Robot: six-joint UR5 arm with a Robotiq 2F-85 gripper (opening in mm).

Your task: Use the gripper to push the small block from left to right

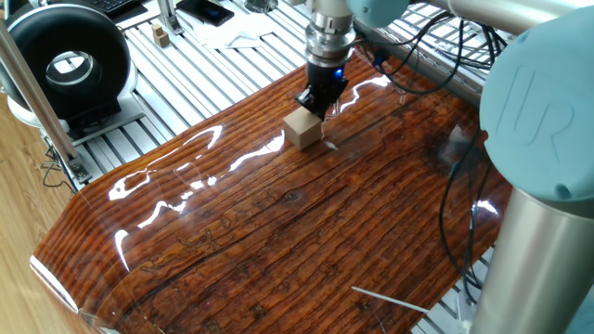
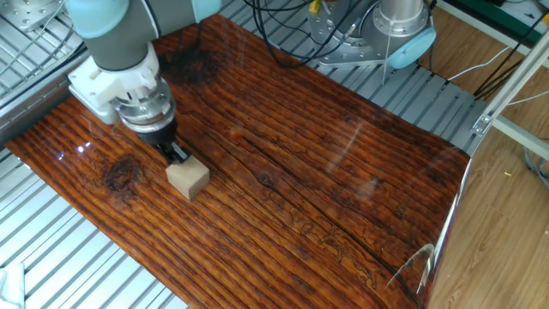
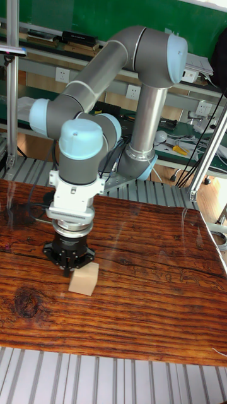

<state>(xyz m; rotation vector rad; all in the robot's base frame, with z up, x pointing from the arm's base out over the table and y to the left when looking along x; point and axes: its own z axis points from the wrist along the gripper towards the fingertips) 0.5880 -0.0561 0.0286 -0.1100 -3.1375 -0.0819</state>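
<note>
The small block is a plain tan wooden cube lying flat on the glossy wooden table. My gripper points straight down with its black fingers shut together, nothing between them. The fingertips press against one side face of the block: the far side in one fixed view, the upper-left side in the other fixed view, the left side in the tall fixed view. The blue light on the wrist is lit.
A black round device and a tiny tan block sit on the slatted metal bench beyond the table. Cables trail near the table's far edge. The arm's base stands off the table's side.
</note>
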